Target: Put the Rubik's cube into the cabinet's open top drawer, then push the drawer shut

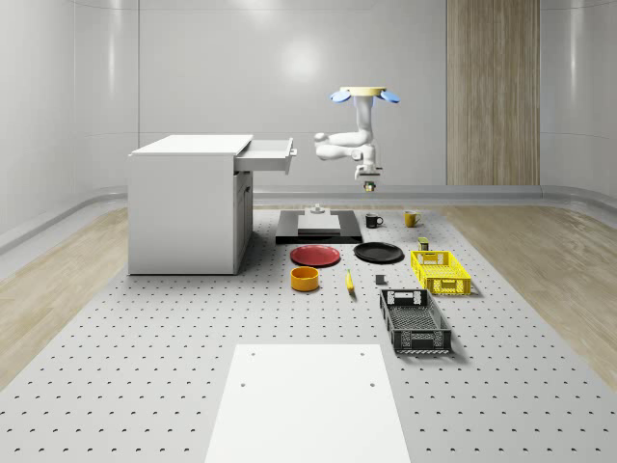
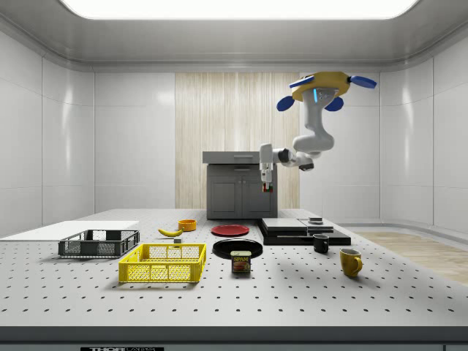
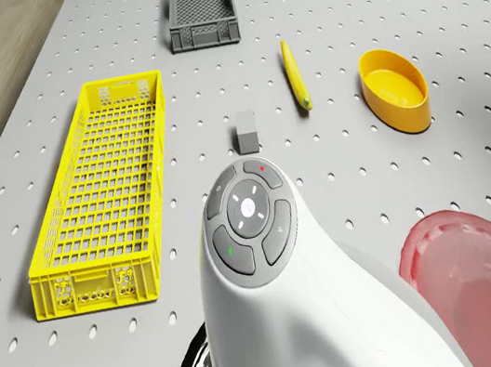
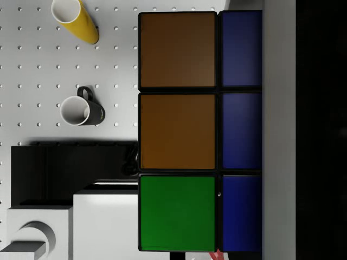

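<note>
Rubik's cube (image 4: 187,130), rigid, light and slick-faced, sits clenched in the hand (image 1: 367,185), best held on flat opposite faces. It hangs mid-frame, right of the open drawer (image 1: 265,154); the drone (image 1: 363,94) hovers above the worktop (image 1: 145,338).

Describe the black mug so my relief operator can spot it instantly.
Start at the white cabinet, then move along the table to the black platform beside it. Just past the platform's far corner stand two mugs; the black mug is the one nearer the platform, dark with a white inside, unlike the yellow mug.
</note>
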Controlling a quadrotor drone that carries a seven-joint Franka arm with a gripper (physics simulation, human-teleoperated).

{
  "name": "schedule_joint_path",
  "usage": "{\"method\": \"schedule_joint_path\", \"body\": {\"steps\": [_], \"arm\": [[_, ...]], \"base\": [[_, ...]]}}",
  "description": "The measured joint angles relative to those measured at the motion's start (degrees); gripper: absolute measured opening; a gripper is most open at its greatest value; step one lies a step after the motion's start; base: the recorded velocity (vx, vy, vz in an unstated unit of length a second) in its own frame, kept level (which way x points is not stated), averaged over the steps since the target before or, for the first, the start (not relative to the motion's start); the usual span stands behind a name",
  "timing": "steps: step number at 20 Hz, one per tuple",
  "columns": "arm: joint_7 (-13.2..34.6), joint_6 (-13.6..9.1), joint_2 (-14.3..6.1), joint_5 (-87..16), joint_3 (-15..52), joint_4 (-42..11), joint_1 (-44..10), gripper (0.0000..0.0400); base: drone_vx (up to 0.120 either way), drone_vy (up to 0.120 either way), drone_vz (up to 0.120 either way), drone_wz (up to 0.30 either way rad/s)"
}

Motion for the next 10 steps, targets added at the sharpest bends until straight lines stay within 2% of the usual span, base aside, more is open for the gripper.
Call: {"method": "schedule_joint_path", "body": {"steps": [10], "arm": [[0.2,0.7,-0.8,0.4,0.2,0.1,-0.3,0.0325]], "base": [[0.000,-0.120,0.120,0.000]]}}
